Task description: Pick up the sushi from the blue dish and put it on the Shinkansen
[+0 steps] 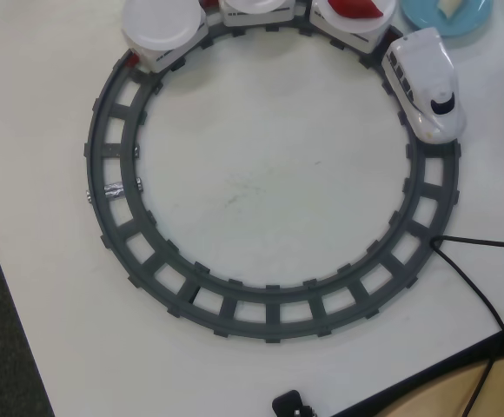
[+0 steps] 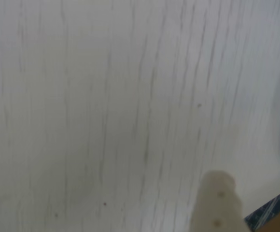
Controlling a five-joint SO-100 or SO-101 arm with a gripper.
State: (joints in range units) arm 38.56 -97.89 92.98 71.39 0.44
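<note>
In the overhead view the sky-blue dish (image 1: 426, 17) sits at the top right edge, cut off by the frame. A pale cream sushi piece (image 1: 454, 7) lies on it. The white Shinkansen (image 1: 426, 82) stands on the grey ring track (image 1: 252, 306) at the upper right, nose toward the bottom of the view. Its cars curve along the top with round white plates (image 1: 161, 24); one carries a dark red piece (image 1: 356, 7). The arm is not in the overhead view. The wrist view is blurred and shows only one pale finger (image 2: 217, 208) over bare white table.
A black cable (image 1: 482, 291) runs from the track's right side to the bottom right corner. A small black object (image 1: 291, 405) lies at the table's front edge. The table edge runs diagonally at the bottom right, and dark floor (image 1: 0, 347) shows at the left.
</note>
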